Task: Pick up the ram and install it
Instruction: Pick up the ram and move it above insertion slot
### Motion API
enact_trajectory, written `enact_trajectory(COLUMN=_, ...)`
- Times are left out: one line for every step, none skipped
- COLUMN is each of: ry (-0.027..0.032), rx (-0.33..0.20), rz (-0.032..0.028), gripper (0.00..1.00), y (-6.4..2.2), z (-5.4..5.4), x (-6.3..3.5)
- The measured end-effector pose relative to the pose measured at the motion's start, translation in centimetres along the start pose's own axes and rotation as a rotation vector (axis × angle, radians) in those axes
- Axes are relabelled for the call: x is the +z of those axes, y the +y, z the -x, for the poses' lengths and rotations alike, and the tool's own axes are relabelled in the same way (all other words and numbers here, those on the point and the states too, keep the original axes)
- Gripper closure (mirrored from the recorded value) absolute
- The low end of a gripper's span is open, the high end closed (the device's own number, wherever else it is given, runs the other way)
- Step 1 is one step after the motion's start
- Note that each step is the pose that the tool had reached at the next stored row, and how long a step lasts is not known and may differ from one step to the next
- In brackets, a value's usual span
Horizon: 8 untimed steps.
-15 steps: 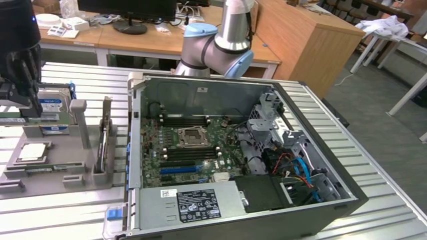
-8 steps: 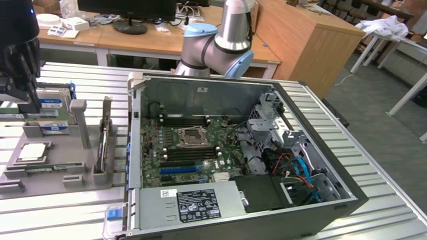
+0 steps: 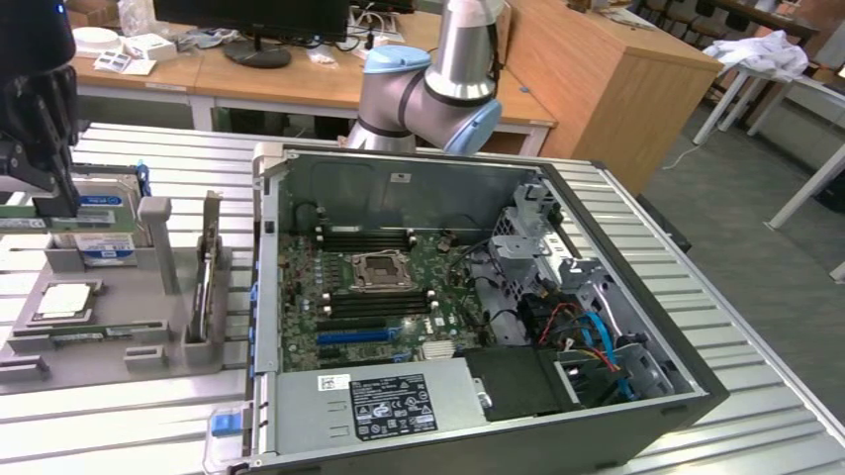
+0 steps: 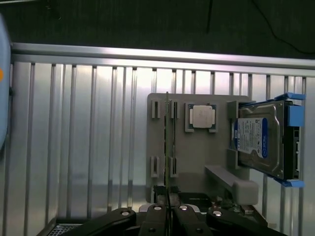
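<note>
Exterior view: open computer case on a slatted table, circuit board exposed. A grey tray sits at the exterior view's left, and the gripper hangs over it beside a hard drive. Wrist view adds the grip: gripper clenched on the ram (green, seen edge-on), over the tray, near a processor chip and the hard drive.

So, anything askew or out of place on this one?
Nothing stands out. The ram runs straight, on edge, from the shut gripper over the grey tray; the hard drive and processor sit squarely in their holders.
</note>
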<state>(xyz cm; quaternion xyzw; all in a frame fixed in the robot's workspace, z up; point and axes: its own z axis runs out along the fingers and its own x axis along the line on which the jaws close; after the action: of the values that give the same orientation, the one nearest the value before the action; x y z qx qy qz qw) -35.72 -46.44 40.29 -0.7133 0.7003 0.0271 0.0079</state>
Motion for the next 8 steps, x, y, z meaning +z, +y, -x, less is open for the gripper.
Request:
enact_trajectory(ry=0.0, rx=0.0, rz=-0.0001, gripper=0.88, y=-0.01, z=0.01, x=-0.13)
enact_trajectory(ry=-0.0001, rx=0.0, rz=-0.0001, gripper=0.88, y=-0.02, z=0.01, x=-0.26)
enact_trajectory(ry=0.0, rx=0.0, rz=0.0, gripper=0.88, y=-0.03, z=0.02, x=-0.37)
enact_trajectory(ry=-0.0001, rx=0.0, rz=-0.0001, gripper=0.88, y=-0.03, z=0.02, x=-0.41)
enact_trajectory(ry=-0.0002, rx=0.0, rz=-0.0002, gripper=0.88, y=-0.03, z=0.02, x=-0.41)
enact_trajectory(ry=-0.0002, rx=0.0, rz=-0.0002, gripper=0.88, y=-0.03, z=0.02, x=-0.41)
enact_trajectory(ry=-0.0002, rx=0.0, rz=-0.0002, gripper=0.88, y=-0.03, z=0.02, x=-0.41)
enact_trajectory(ry=-0.0001, rx=0.0, rz=-0.0001, gripper=0.88, y=-0.05, z=0.02, x=-0.42)
